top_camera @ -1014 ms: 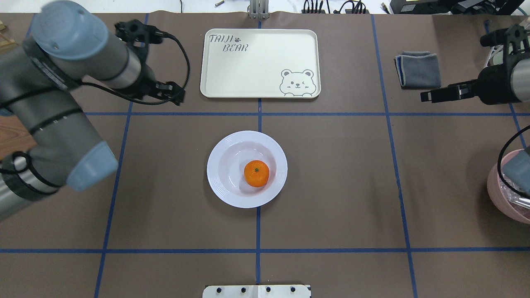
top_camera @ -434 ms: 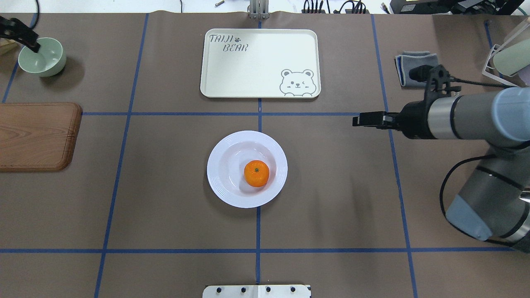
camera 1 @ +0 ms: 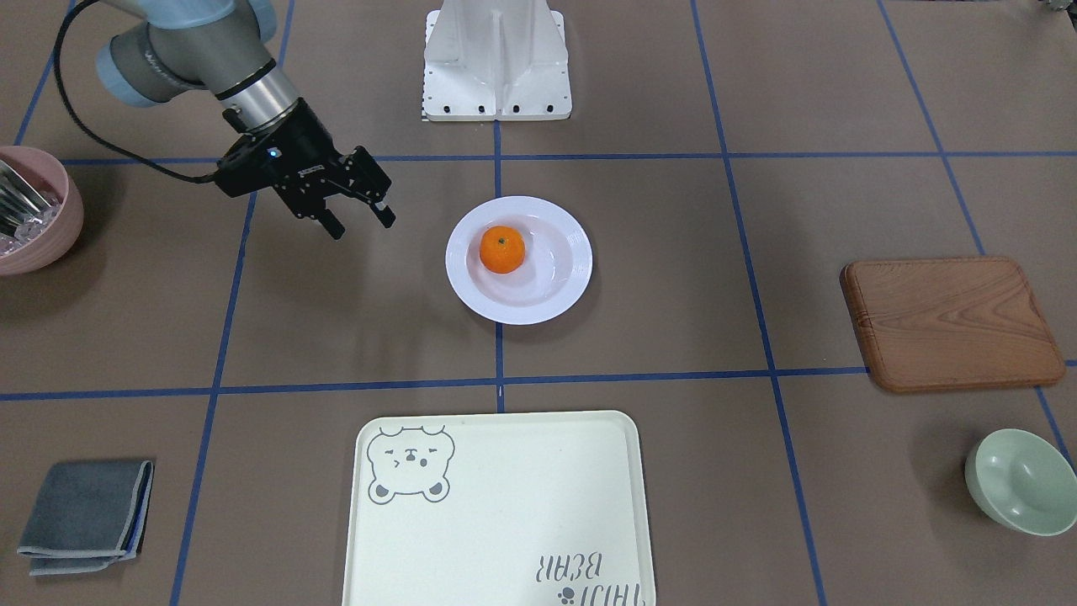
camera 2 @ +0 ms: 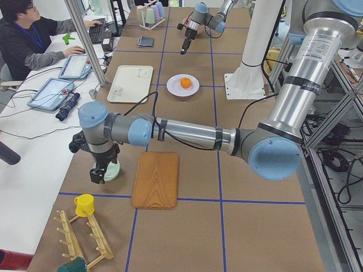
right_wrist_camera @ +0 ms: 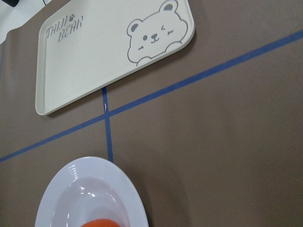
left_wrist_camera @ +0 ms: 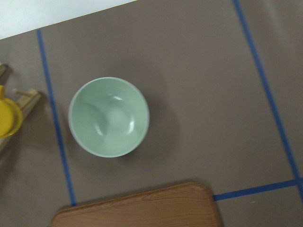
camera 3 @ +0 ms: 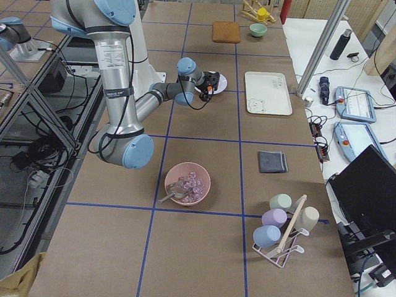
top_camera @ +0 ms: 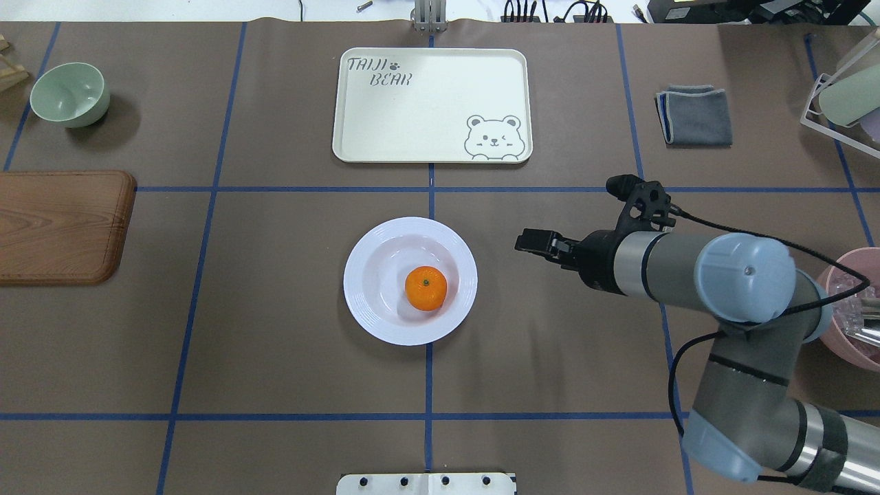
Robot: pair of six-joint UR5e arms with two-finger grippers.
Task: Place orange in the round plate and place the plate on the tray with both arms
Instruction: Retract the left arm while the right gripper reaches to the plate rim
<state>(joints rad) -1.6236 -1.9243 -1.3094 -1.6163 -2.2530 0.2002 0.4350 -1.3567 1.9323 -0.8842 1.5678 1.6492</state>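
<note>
Orange (camera 1: 502,250) in round plate (camera 1: 562,288), right gripper (camera 1: 362,225) near, jaws seemingly apart

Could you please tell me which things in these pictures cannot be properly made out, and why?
1. Left claw: shows only in the exterior left view, small and dark by the green bowl; open or shut cannot be told.
2. Orange: in the right wrist view the bottom edge cuts it to a sliver.
3. Pink bowl: in the overhead view the right arm and the right edge hide part; contents unclear.
</note>
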